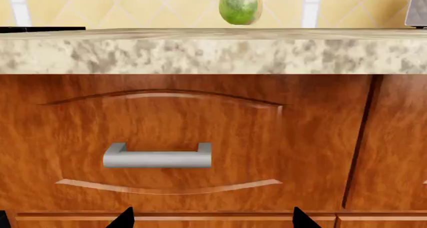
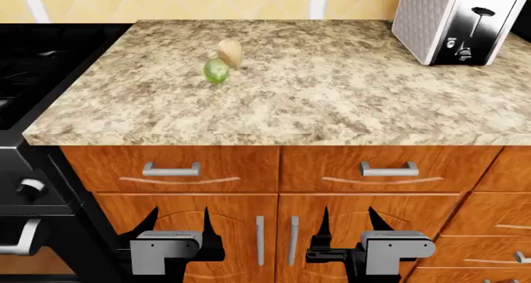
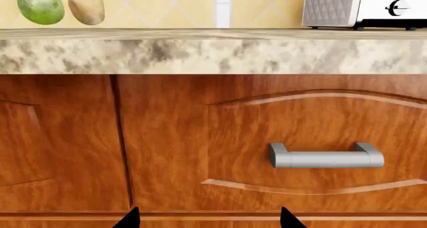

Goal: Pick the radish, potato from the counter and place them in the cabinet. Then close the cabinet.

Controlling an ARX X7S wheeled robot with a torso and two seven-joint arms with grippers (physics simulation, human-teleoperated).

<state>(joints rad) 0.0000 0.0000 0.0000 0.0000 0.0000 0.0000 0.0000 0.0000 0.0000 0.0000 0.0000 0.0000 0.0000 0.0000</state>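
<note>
The green radish (image 2: 216,71) and the tan potato (image 2: 229,52) lie side by side on the speckled counter (image 2: 349,96), left of its middle. The radish also shows in the left wrist view (image 1: 238,6), with the potato mostly hidden behind it. Both show in the right wrist view, radish (image 3: 41,5) and potato (image 3: 87,8). My left gripper (image 2: 178,227) and right gripper (image 2: 349,227) are open and empty, held low in front of the closed cabinet doors (image 2: 207,233), below the counter edge. Only the fingertips show in the wrist views.
Two drawers with steel handles (image 2: 171,170) (image 2: 388,169) sit under the counter. A toaster (image 2: 456,22) stands at the back right. A black stove (image 2: 41,65) adjoins the counter on the left. More drawers (image 2: 489,221) are at the right.
</note>
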